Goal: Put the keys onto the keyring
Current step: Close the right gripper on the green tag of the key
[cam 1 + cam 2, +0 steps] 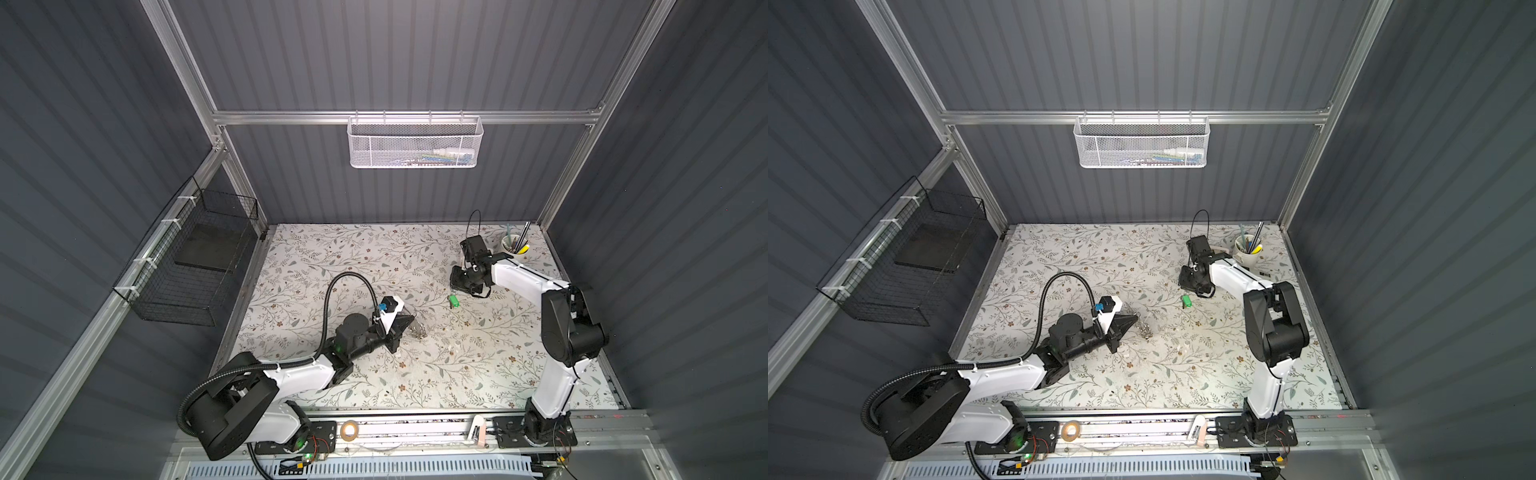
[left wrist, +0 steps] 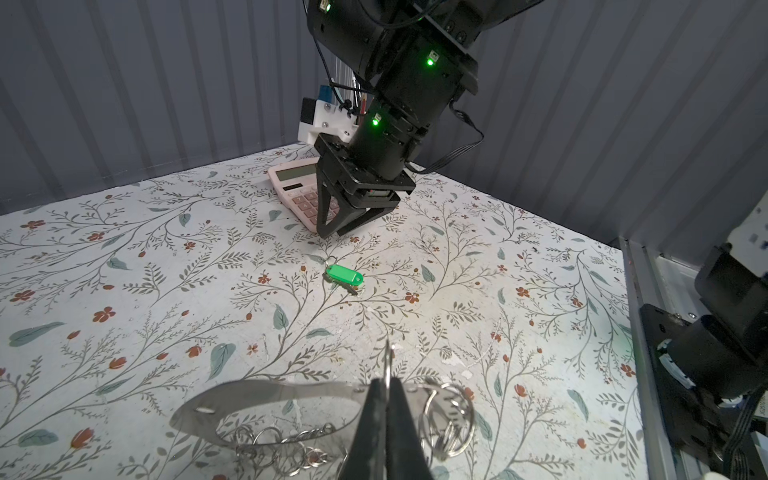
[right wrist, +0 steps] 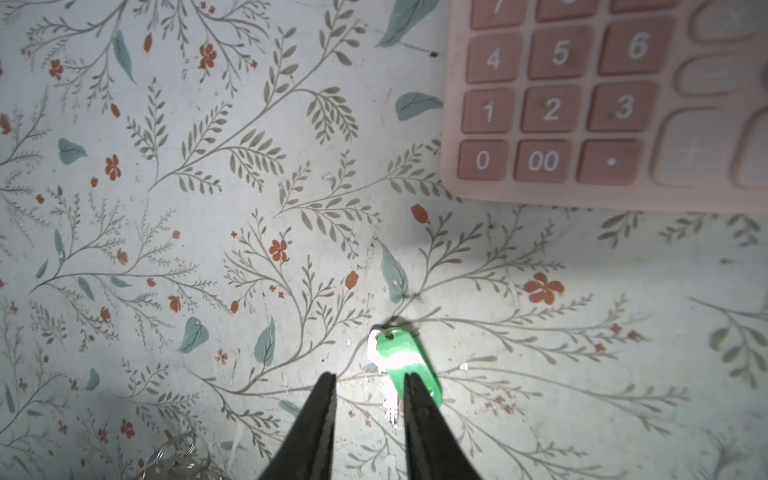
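The key with its green plastic head (image 1: 454, 301) (image 1: 1187, 301) (image 2: 344, 275) lies flat on the floral table. My right gripper (image 3: 370, 376) (image 2: 331, 234) hangs open just above it, next to the pink calculator. In the right wrist view the green head (image 3: 405, 361) sits just past one finger (image 3: 415, 399), and nothing is gripped. The keyring (image 2: 266, 395) is a thin metal hoop fringed with small silvery rings. It is held up over mid-table in both top views (image 1: 417, 330) (image 1: 1145, 328). My left gripper (image 2: 386, 384) (image 1: 409, 322) is shut on one thin ring of it.
A pink calculator (image 2: 291, 183) (image 3: 623, 104) lies beside the right gripper; the right arm hides it in both top views. A white cup of pens (image 1: 514, 245) (image 1: 1248, 249) stands at the back right. A white mesh basket (image 1: 415, 143) hangs on the back wall.
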Controlling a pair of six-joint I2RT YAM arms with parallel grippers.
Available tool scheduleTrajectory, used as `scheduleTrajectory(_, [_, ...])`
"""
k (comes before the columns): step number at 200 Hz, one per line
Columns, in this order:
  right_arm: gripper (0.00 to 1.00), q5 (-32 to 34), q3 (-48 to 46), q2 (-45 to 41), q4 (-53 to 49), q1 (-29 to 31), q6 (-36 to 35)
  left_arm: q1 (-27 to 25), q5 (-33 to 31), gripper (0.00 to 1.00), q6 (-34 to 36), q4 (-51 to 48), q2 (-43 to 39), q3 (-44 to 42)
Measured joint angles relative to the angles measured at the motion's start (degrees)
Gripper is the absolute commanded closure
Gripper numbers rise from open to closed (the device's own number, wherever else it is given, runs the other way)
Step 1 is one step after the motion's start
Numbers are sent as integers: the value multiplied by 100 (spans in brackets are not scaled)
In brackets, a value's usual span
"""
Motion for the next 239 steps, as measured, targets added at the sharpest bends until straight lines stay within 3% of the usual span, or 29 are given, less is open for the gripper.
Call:
scheduleTrajectory(23, [73, 352, 389, 273, -299, 116, 297, 0, 22, 100, -39, 4, -44, 0])
scheduleTrajectory(97, [64, 922, 726, 649, -680, 297, 798, 0, 83, 100, -116, 44, -103, 0])
scheduleTrajectory(181, [68, 957, 874, 977, -730, 297, 861, 0, 146, 100, -192, 61, -188, 0])
scheduleTrajectory(239, [76, 914, 874, 999, -730, 315, 879, 0, 149, 100, -197, 90, -188, 0])
